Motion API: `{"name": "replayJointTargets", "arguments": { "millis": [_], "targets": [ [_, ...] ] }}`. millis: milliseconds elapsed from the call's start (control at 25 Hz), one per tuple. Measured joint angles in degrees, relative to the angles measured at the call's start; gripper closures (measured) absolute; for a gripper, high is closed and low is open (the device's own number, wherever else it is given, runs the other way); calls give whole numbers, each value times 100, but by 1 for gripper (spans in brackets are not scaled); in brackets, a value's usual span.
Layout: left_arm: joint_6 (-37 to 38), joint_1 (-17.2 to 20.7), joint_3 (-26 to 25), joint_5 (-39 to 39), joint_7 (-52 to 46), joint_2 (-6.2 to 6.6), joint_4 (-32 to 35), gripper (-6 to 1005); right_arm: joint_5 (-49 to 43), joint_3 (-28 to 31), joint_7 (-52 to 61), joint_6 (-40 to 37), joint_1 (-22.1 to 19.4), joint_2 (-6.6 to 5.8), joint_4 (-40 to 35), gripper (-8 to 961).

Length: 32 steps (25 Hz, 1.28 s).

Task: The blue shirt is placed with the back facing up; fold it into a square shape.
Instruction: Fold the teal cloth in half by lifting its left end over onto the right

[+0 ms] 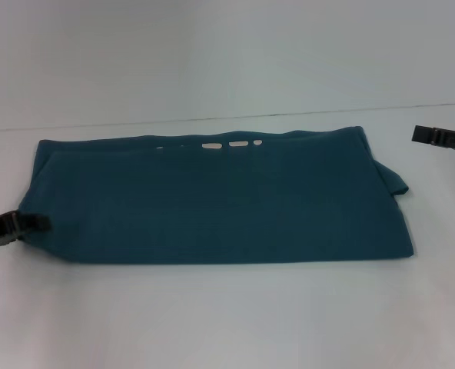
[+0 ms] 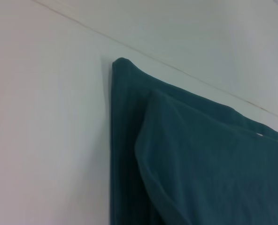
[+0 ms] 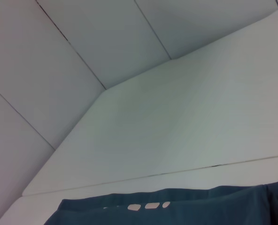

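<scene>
Blue shirt (image 1: 212, 200): folded band on table (image 1: 212, 323) | left gripper (image 1: 41, 223): touching its left edge, grip undeterminable | right gripper (image 1: 416, 134): apart beyond right end, fingers undeterminable

A white table (image 1: 212, 315) is filling the lower part of the head view, its surface smooth and matte. A thin dark seam (image 1: 235, 118) is running across its far side, left to right. Beyond it, a pale wall (image 1: 227, 46) is rising. In the right wrist view this wall (image 3: 82, 42) is showing flat panels divided by narrow dark joints. Even, soft light is falling throughout.
</scene>
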Motion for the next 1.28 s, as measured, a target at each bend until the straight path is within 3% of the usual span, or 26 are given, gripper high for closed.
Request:
{"name": "replayJointTargets", "arguments": {
  "millis": [280, 600, 920, 1280],
  "targets": [
    [-22, 3, -22, 36, -9, 10, 16, 583, 0, 0, -6, -12, 12, 16, 4, 213],
    [-135, 42, -26, 45, 22, 4, 16, 995, 0, 0, -46, 10, 14, 58, 38, 212],
    [49, 394, -126, -193, 309, -29, 243, 991, 38, 19, -109, 38, -17, 172, 66, 212],
    [1007, 810, -1314, -382, 1054, 161, 386, 987, 192, -15, -112, 143, 95, 296, 79, 213]
  ]
}}
